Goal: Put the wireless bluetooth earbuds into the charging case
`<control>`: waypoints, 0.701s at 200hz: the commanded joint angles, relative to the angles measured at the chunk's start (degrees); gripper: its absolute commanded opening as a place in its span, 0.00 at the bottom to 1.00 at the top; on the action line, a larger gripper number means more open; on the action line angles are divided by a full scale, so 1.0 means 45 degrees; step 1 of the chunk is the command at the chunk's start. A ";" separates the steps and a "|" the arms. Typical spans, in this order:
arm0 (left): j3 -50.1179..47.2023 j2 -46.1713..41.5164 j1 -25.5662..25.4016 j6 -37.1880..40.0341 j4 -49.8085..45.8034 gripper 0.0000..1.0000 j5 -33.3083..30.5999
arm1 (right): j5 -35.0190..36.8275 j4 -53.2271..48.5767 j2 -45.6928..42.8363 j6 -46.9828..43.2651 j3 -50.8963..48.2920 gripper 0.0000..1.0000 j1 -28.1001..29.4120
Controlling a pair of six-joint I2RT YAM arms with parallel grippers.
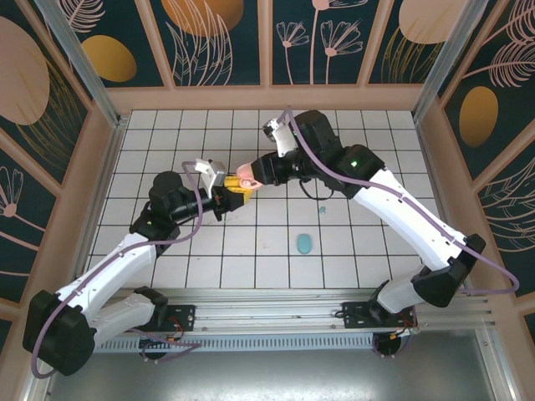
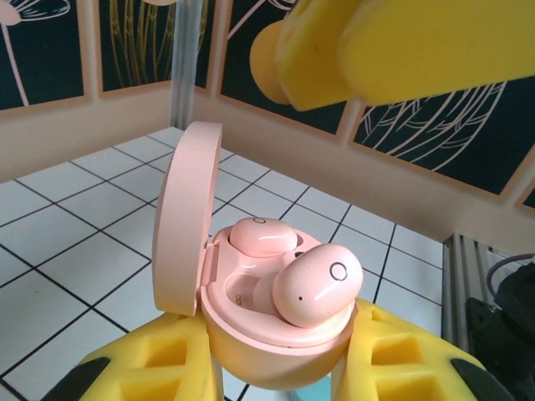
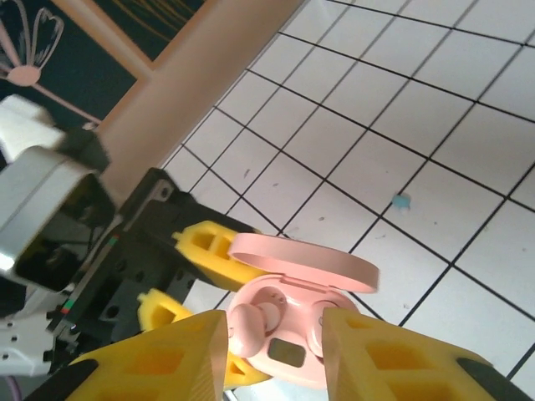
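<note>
My left gripper point(image 2: 280, 363) is shut on the base of an open pink charging case point(image 2: 251, 338) and holds it above the tiles, lid point(image 2: 185, 217) upright. One pink earbud point(image 2: 261, 236) sits in the far socket. A second pink earbud point(image 2: 318, 284) lies tilted, half in the near socket. My right gripper point(image 3: 274, 334) hovers over the case point(image 3: 292, 355), open, its yellow fingers point(image 3: 167, 359) either side of the case; the left one is right beside the tilted earbud point(image 3: 249, 327). From above, both grippers meet at the case point(image 1: 245, 177). A light blue case point(image 1: 322, 210) lies on the tiles.
A teal oval case point(image 1: 304, 243) lies on the white tiled floor point(image 1: 376, 251), near the middle front. A small blue bit point(image 3: 403, 201) sits on a tile beyond the pink case. Wooden walls point(image 1: 109, 150) ring the floor.
</note>
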 commanded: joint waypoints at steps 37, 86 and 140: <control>0.0687 0.0045 0.0038 0.0132 -0.0716 0.00 0.1086 | -0.0540 -0.2455 0.0788 -0.2578 0.1595 0.38 0.0544; 0.0813 0.0087 0.0028 0.0156 -0.0991 0.00 0.1439 | -0.1042 -0.2813 0.1142 -0.3103 0.1877 0.38 0.0649; 0.0940 0.0146 0.0028 0.0255 -0.1154 0.00 0.1618 | -0.1120 -0.3153 0.1477 -0.3321 0.2027 0.41 0.0719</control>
